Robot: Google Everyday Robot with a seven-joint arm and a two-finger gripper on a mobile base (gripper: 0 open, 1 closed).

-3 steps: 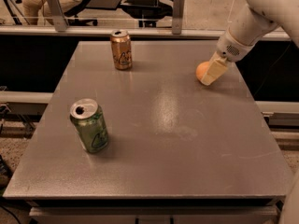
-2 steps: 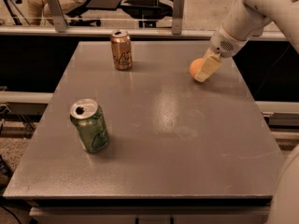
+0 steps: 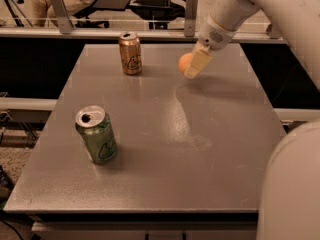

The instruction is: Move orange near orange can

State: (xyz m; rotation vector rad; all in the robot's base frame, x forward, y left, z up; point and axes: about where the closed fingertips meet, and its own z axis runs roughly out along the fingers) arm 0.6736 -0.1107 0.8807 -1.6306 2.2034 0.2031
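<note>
The orange [image 3: 184, 62] is a small round fruit held in my gripper [image 3: 192, 64], a little above the grey table [image 3: 165, 134] at its far middle. The cream fingers [image 3: 198, 63] are shut on it, one finger covering its right side. The orange can [image 3: 130, 53], golden with a silver top, stands upright at the far left of the table, about one can-height to the left of the orange. My white arm [image 3: 235, 9] comes in from the upper right.
A green can [image 3: 96, 134] with a silver top stands upright near the table's front left. Part of my white body [image 3: 290, 184] fills the lower right corner. Behind the table runs a rail with chairs and a person beyond it.
My gripper has carried the orange leftward along the far side of the table, from the right edge toward the orange can. Both cans have stayed put.
</note>
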